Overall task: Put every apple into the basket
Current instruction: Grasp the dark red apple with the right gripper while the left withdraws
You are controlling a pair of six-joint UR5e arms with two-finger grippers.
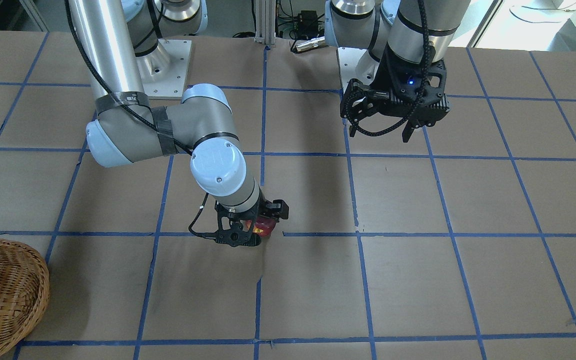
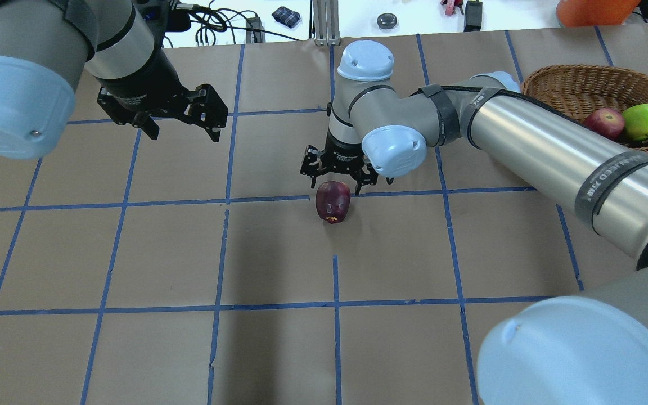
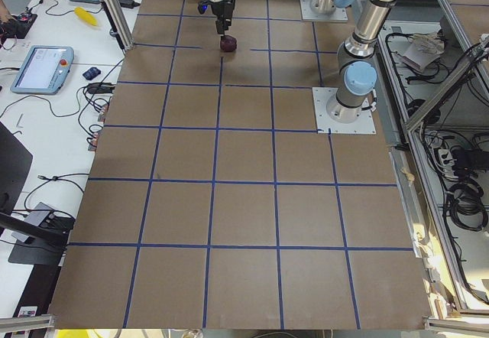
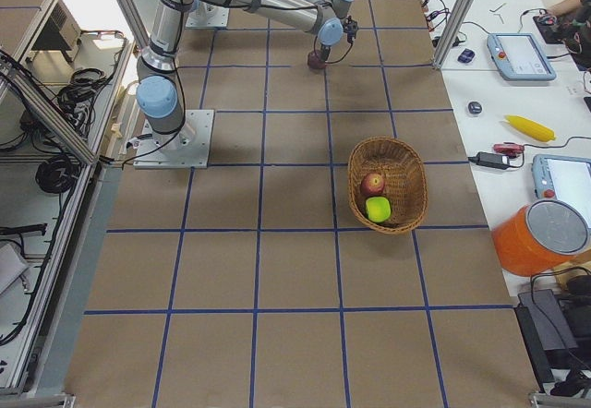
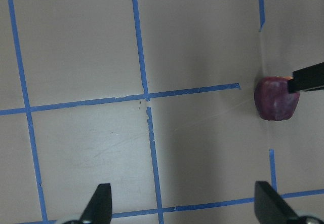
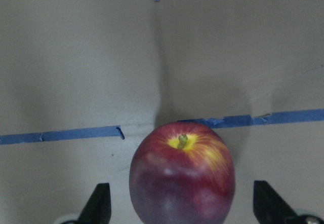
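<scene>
The dark maroon apple (image 2: 333, 201) with a yellow patch rests on the brown paper table near the middle. My right gripper (image 2: 335, 188) is open and low over it, with the fingers (image 6: 100, 203) on either side of the apple (image 6: 182, 178) and apart from it. In the front view the gripper (image 1: 250, 232) partly hides the apple (image 1: 267, 227). The wicker basket (image 2: 571, 84) stands at the far right and holds the red apple (image 2: 605, 122) and the green apple (image 2: 644, 121). My left gripper (image 2: 178, 126) is open and empty, hovering over the far left of the table.
The table is covered in brown paper with a blue tape grid. The right arm's elbow (image 2: 394, 149) and long forearm reach across between the basket and the maroon apple. The basket also shows at the front view's lower left (image 1: 13, 300).
</scene>
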